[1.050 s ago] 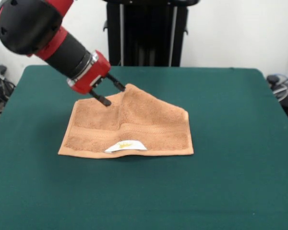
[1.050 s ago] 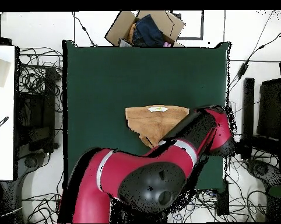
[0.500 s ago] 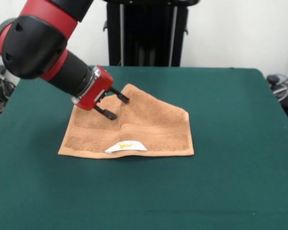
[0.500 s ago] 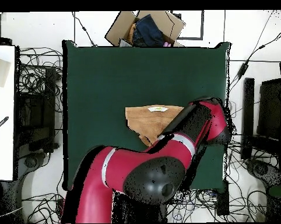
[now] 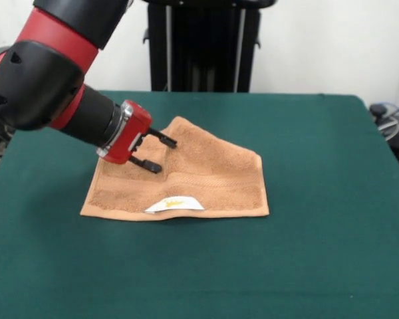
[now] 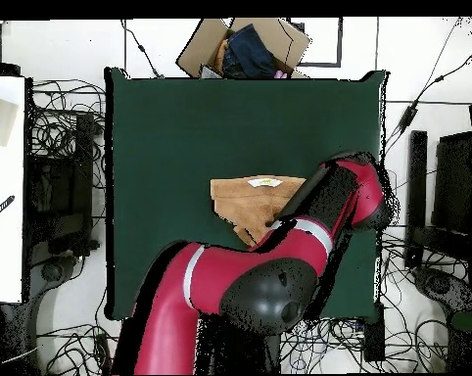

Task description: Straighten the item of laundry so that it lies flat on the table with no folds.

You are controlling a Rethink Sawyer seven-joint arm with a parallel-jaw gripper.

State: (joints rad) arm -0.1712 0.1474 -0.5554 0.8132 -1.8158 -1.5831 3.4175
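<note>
The item of laundry is an orange-tan towel lying on the green table. Its far part is folded over into a slanted peak, and a white label with a yellow mark shows at its near edge. My gripper is open, and its two black fingers hover at the towel's left part, just below the folded peak. Nothing is between the fingers. In the overhead view the towel is partly hidden under the red arm, which also hides the gripper.
A cardboard box holding dark clothes sits beyond the table's far edge in the overhead view. A black stand rises behind the table. Cables lie on the floor around the table, and a white surface is at the left.
The arm has swung lower and nearer, carrying the open gripper from the towel's peak down over its left part. The towel has not moved.
</note>
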